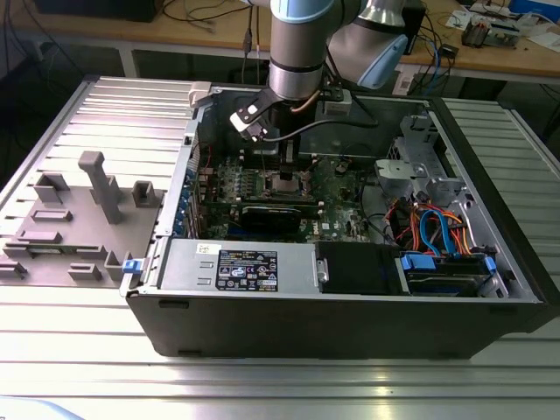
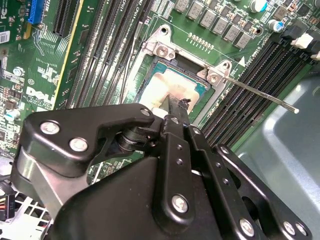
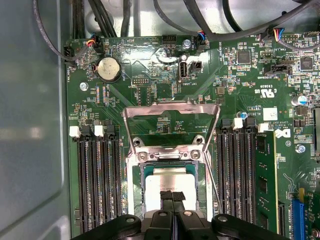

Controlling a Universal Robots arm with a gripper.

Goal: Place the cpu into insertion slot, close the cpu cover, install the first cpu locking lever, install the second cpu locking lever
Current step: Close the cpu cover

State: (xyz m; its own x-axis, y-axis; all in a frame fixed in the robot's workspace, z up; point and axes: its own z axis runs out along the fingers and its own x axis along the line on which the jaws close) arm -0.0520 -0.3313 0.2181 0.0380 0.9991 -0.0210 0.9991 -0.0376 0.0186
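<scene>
The cpu (image 3: 167,181) lies seated in the insertion slot (image 3: 134,187), mid-motherboard (image 3: 150,85). My pincer (image 3: 173,196), closed narrow, has its tips at the chip's face. Placement step, I judge; the cpu cover (image 3: 172,109) stands open, and closing it needs me clear.

The cpu (image 3: 167,181) had a pale, matt metal face with a patchy look. The cpu cover (image 3: 171,111) was bare silver metal with a dull shine, as was the thin lever (image 2: 260,93). The motherboard (image 3: 150,85) looked green and lacquered. The gripper (image 2: 177,106) was matt black with shiny screws. In the exterior view, the worktop (image 1: 280,385) was ribbed, brushed metal.
</scene>
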